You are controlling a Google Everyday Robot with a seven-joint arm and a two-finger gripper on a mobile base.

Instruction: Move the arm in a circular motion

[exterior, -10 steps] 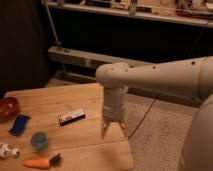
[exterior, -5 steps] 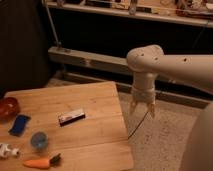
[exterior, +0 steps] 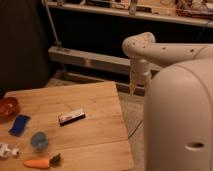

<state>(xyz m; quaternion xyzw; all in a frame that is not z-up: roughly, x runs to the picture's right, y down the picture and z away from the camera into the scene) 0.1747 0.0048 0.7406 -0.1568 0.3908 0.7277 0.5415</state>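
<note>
The arm (exterior: 165, 50) is seen on the right of the scene, its off-white upper segment running roughly level from the right edge to a rounded elbow at upper centre-right, from which the last segment drops straight down. The gripper (exterior: 135, 89) is found at the bottom of that vertical segment, pointing downward, off the right edge of the counter (exterior: 95, 105) and over the floor beyond its far right corner. How far the fingers are open cannot be told; nothing is seen held in them. A large pale housing of the robot fills the near right.

The key relation: no object is to be reached, so the coming sweep is judged to turn on the gripper's position relative to the counter, which lies to its left and nearer. The wrist's long axis is vertical, and a circular path is judged free of contact if kept at this height.

On the counter, well apart from the gripper, are noted a dark flat bar (exterior: 71, 116), a blue pad (exterior: 19, 124), a red bowl (exterior: 8, 107), a small blue cup (exterior: 39, 141) and a carrot (exterior: 41, 162).
</note>
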